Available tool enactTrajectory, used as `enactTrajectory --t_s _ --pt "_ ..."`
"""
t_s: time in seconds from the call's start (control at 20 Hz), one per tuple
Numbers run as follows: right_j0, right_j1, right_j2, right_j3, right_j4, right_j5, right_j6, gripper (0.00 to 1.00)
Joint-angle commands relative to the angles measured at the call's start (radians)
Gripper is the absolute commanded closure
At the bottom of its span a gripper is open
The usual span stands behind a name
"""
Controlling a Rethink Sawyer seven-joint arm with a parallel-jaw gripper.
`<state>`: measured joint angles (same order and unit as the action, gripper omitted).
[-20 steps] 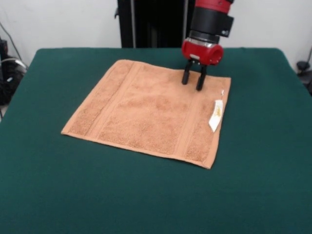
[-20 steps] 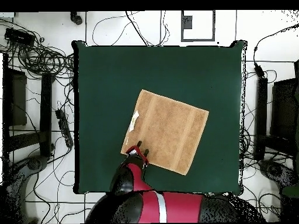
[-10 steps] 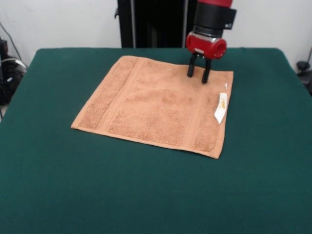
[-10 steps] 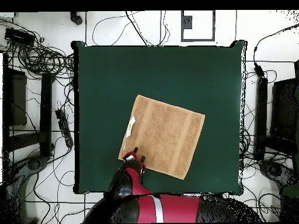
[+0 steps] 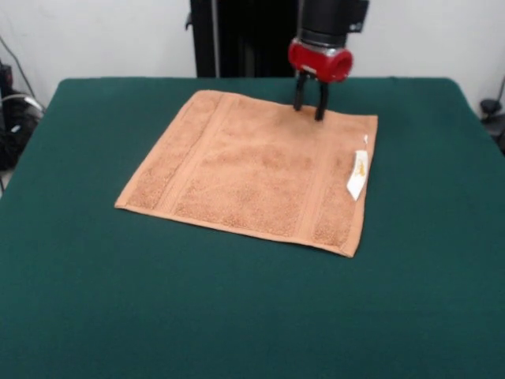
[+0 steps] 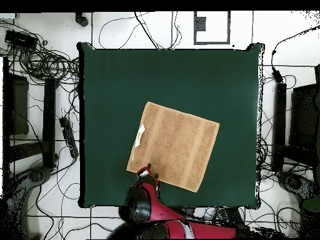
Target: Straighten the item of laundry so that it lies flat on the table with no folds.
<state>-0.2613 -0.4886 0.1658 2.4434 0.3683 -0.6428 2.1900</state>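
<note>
The towel (image 5: 256,170) lies spread flat near the middle of the table (image 5: 252,316) with no fold showing, and the gripper (image 5: 308,104) — fingers apart, holding nothing — hangs over its edge nearest the robot.

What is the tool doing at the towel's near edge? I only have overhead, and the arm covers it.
Observer: In the front view the tool is open, fingers apart, with nothing between them, over the towel's edge on the robot's side.
Operator: Any fold or lifted corner?
Observer: None from the front: it lies flat on the table, all four corners down.
Operator: Label tucked under?
Observer: No, the white label lies on top of the towel, just inside its edge.
</note>
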Motion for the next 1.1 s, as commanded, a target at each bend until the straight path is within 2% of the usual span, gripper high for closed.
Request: enactTrajectory --t_s 0.05,0.25,0.45,0.75,1.1 --pt "-0.159 -0.117 -0.119 -0.129 -0.125 0.298 -0.144 0.0" --pt "-0.261 -0.144 -0.124 -0.226 -0.294 0.39 -0.183 0.0" --pt "-0.284 -0.158 -0.144 -0.295 -0.389 0.456 -0.175 0.0" --pt "-0.318 -0.155 -0.144 -0.383 -0.503 0.509 -0.109 0.0" --pt "-0.319 -0.15 -0.143 -0.444 -0.573 0.561 -0.059 0.0"
